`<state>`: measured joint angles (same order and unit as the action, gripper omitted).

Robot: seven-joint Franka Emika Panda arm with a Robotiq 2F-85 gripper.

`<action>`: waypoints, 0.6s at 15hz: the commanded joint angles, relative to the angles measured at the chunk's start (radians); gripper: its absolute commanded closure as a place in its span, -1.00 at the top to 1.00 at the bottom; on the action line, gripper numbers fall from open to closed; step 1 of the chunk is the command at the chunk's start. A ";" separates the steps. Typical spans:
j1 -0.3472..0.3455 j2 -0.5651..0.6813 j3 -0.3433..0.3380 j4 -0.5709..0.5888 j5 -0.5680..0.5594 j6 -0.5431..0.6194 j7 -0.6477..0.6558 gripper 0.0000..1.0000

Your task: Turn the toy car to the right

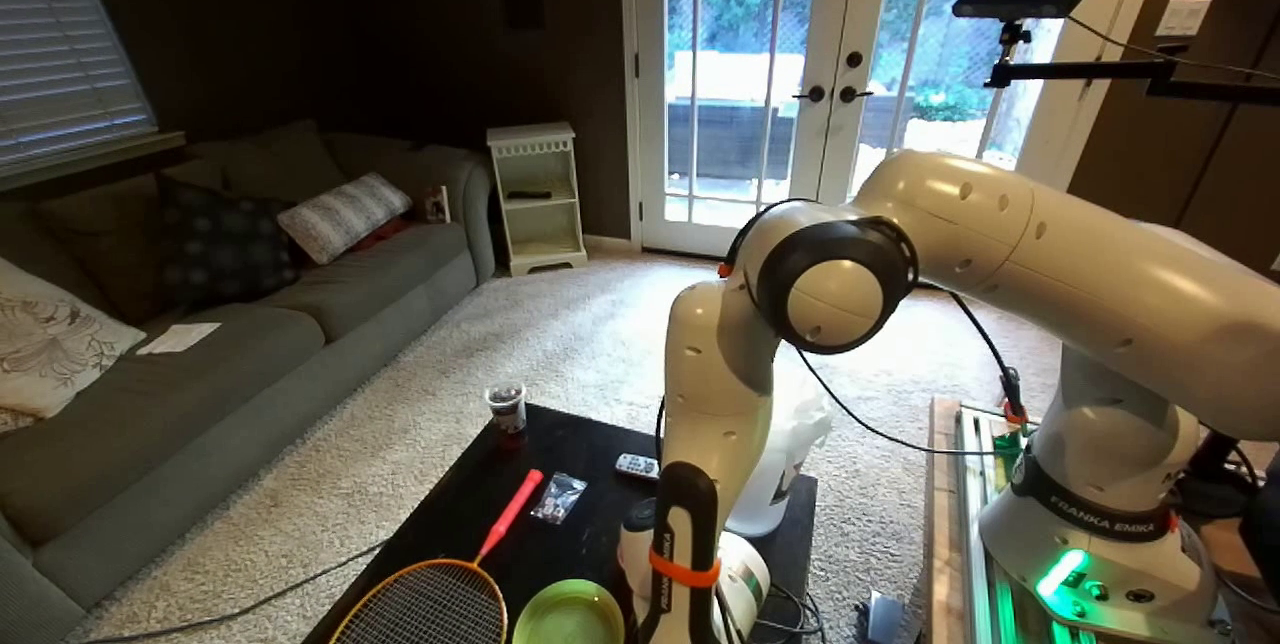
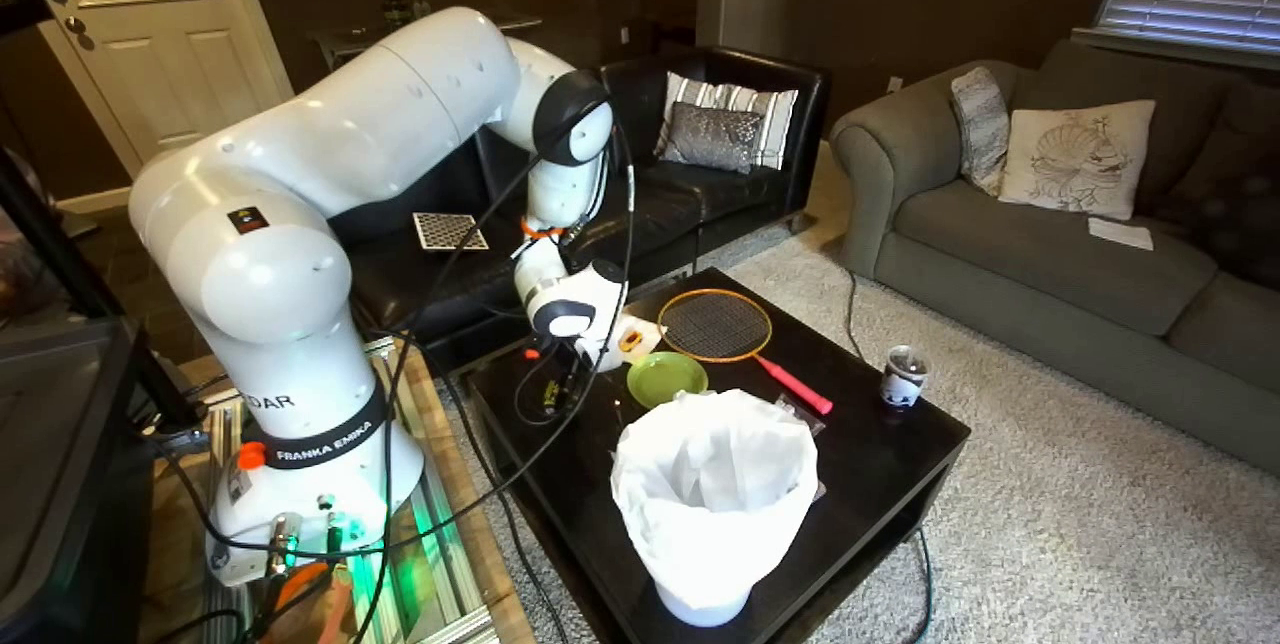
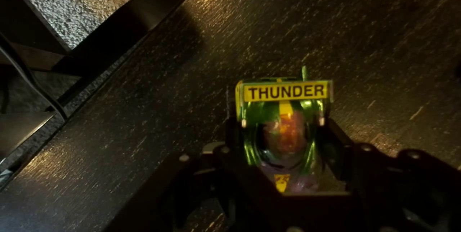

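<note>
A shiny green toy car (image 3: 282,106) with a yellow "THUNDER" plate is in the middle of the wrist view. Its other end is hidden by the gripper. My gripper (image 3: 281,125) has one black finger against each long side of the car and looks shut on it. In an exterior view the car (image 2: 552,394) shows as a small yellow-green patch beside the gripper (image 2: 572,379), low at the dark table (image 2: 860,464). I cannot tell whether it touches the table. In an exterior view the arm and the frame edge hide the gripper and car.
A green plate (image 2: 660,381) and an orange racket (image 2: 715,326) lie near the gripper. A lined white bin (image 2: 715,484) stands on the table, with a cup (image 2: 903,379) at a corner. A remote (image 1: 637,466) lies there too. The table's edge (image 3: 108,80) runs near the car.
</note>
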<state>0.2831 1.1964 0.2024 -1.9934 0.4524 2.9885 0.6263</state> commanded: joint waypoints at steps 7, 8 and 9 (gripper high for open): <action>-0.044 0.033 0.034 -0.002 0.086 0.134 0.093 -0.35; -0.067 0.042 0.056 -0.003 0.102 0.163 0.106 -0.35; -0.096 0.053 0.084 -0.006 0.121 0.198 0.120 -0.35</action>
<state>0.2522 1.2231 0.2171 -1.9924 0.5161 3.0981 0.7117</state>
